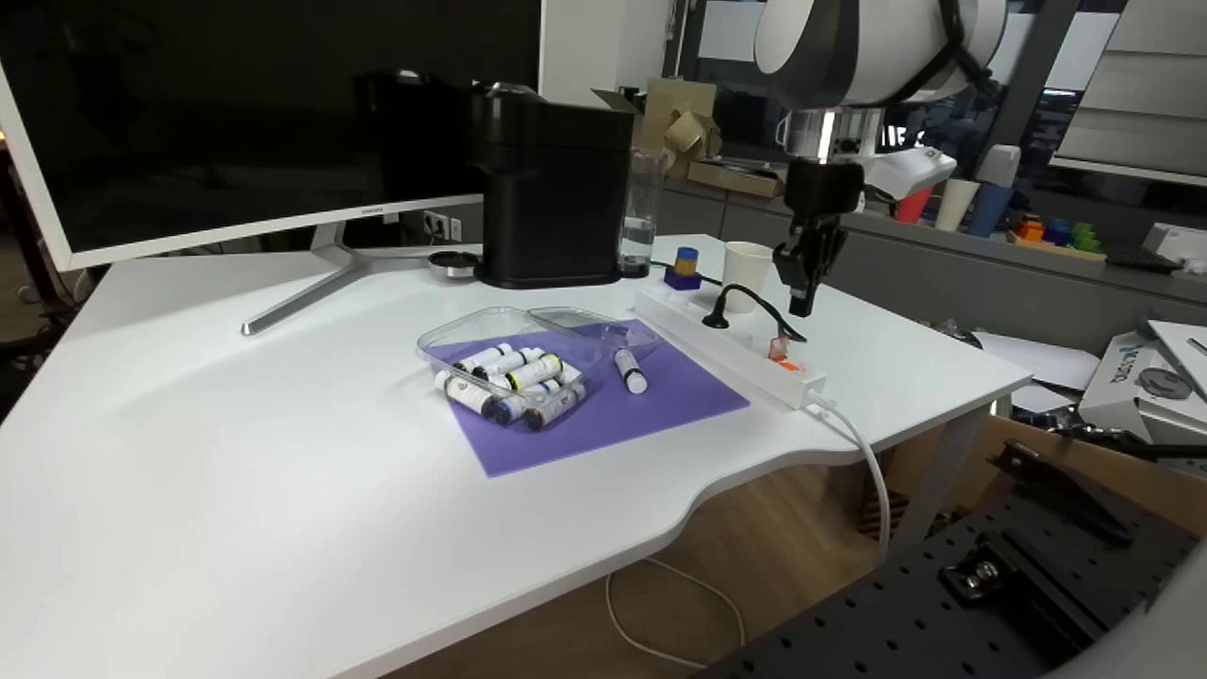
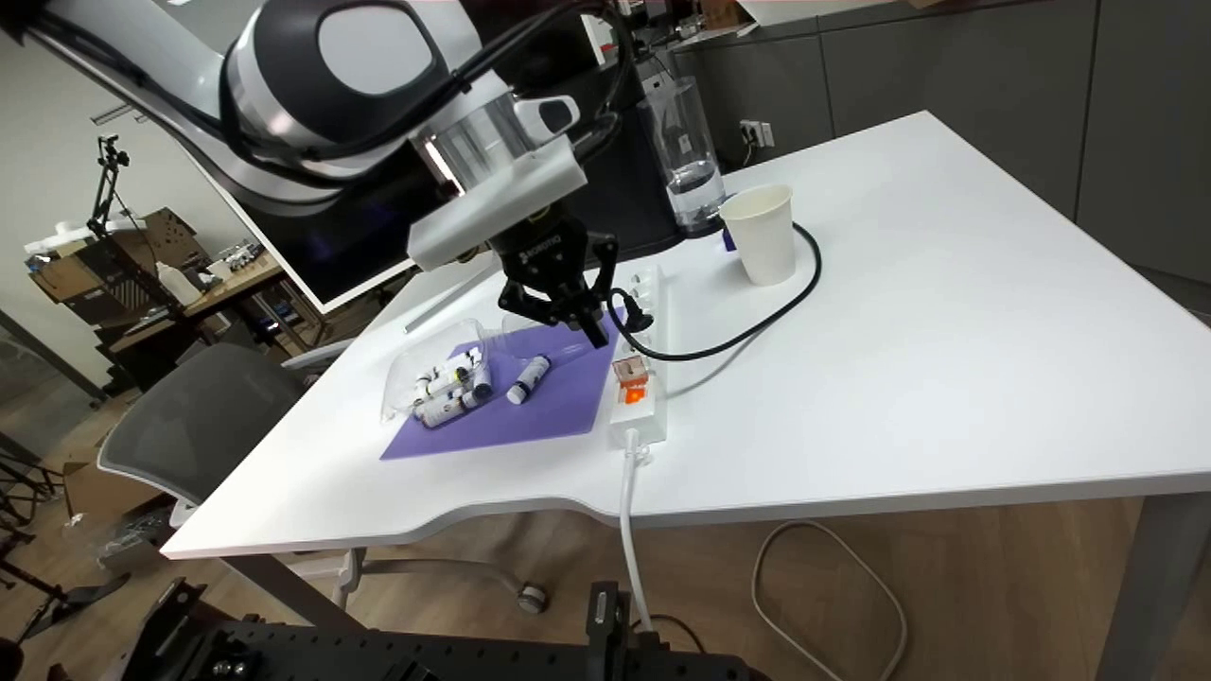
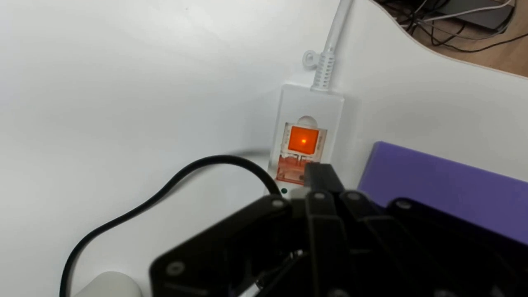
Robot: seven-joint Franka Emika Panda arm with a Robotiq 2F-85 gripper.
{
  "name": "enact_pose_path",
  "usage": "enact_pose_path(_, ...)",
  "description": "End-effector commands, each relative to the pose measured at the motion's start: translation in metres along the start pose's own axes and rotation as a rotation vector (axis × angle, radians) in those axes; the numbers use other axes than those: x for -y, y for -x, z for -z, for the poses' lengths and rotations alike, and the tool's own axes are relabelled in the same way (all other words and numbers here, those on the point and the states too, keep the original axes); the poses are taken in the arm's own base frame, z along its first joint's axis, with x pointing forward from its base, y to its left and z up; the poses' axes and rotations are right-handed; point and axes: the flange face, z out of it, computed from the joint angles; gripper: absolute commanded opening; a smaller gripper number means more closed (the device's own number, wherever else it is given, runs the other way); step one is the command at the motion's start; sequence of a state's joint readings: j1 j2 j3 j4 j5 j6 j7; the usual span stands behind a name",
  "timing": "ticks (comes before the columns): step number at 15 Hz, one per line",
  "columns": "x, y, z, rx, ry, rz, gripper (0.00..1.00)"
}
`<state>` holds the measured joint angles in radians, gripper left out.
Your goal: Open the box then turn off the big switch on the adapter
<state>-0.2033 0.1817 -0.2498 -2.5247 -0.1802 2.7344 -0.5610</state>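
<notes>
Clear, thin plastic clamshell box is lying open, partly on a flat matte purple sheet and partly on the smooth white desk. Its tray holds a pile of white cylindrical vials, and a loose white vial lies by the lid.

The long narrow white plastic power strip runs just beside the sheet. Its cord end sits close to the desk's curved cut-out edge, where a thick white cable drops over. That end has a square glowing orange switch with a small see-through flap swung up off it.

The black two-fingered gripper hangs above the strip near the flap, fingers pinched right together, holding nothing.

Loads of open room from the strip toward the far corner and side edge, except for a white paper cup and a black cable looping over from the black plug in the strip. That cable passes right by the flap, so it's kinda in the way.

Along the far edge there's a tall boxy black appliance with a clear water container just beside it, plus a big white-framed screen.
</notes>
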Motion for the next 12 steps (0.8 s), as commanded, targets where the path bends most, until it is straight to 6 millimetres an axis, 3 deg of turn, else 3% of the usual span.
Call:
enact_pose_path(1,-0.007,-0.01,-0.014,-0.031,0.022,-0.048,0.0)
enact_pose_path(6,-0.001,-0.01,-0.028,-0.055,0.03,-0.07,0.0)
enact_pose_path(12,0.008,0.0,-0.021,-0.077,0.032,-0.077,0.0)
